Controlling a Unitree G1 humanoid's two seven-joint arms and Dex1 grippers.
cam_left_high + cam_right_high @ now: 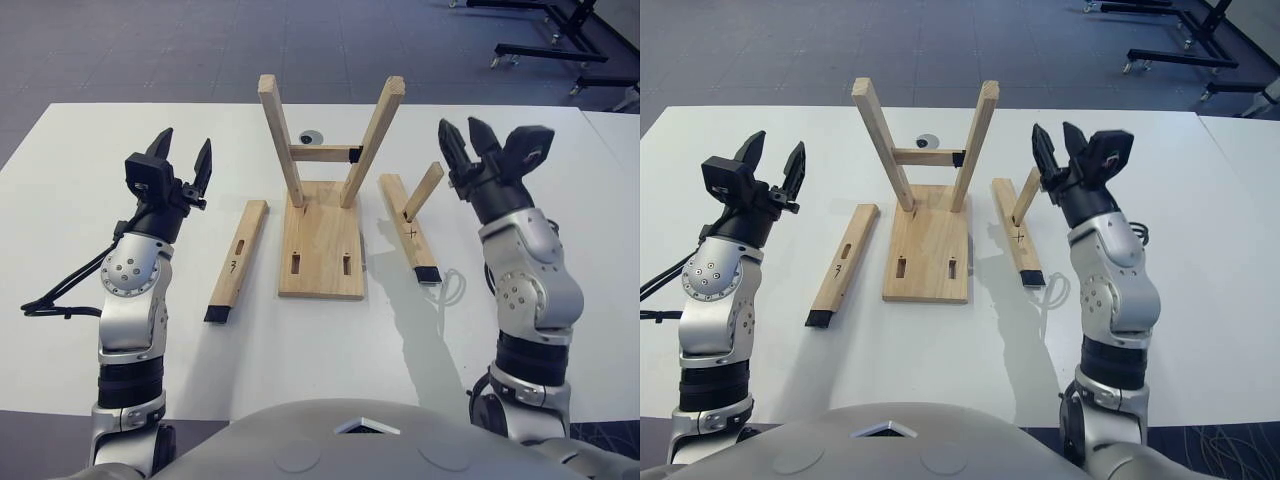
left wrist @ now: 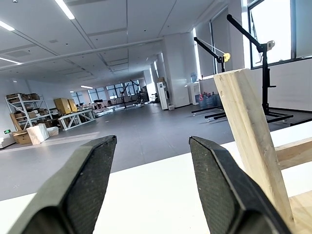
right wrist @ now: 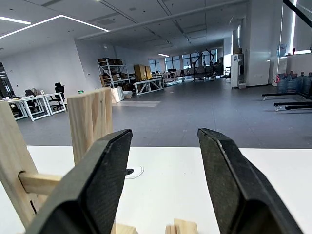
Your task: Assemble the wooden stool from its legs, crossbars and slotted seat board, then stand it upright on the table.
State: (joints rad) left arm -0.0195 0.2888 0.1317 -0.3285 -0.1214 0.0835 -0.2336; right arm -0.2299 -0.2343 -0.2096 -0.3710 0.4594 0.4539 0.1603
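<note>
The slotted seat board (image 1: 322, 248) lies flat mid-table. Two legs (image 1: 281, 140) joined by a crossbar (image 1: 322, 154) stand upright in its far end, leaning apart at the top. A loose leg (image 1: 237, 259) lies to the board's left. Another loose leg (image 1: 409, 229) lies to its right with a short crossbar (image 1: 423, 191) sticking up from it. My left gripper (image 1: 180, 160) hovers open left of the parts, pointing away from me, holding nothing. My right gripper (image 1: 470, 140) hovers open on the right, just beyond the short crossbar. One upright leg (image 2: 251, 136) rises past the left fingers (image 2: 222, 190).
A round grey grommet (image 1: 311, 137) sits in the white table (image 1: 90, 180) behind the upright legs. The shadow of my right arm's cable lies by the near end of the right loose leg. Black cables (image 1: 60, 295) trail off my left arm. Black stands (image 1: 545, 50) are on the floor beyond.
</note>
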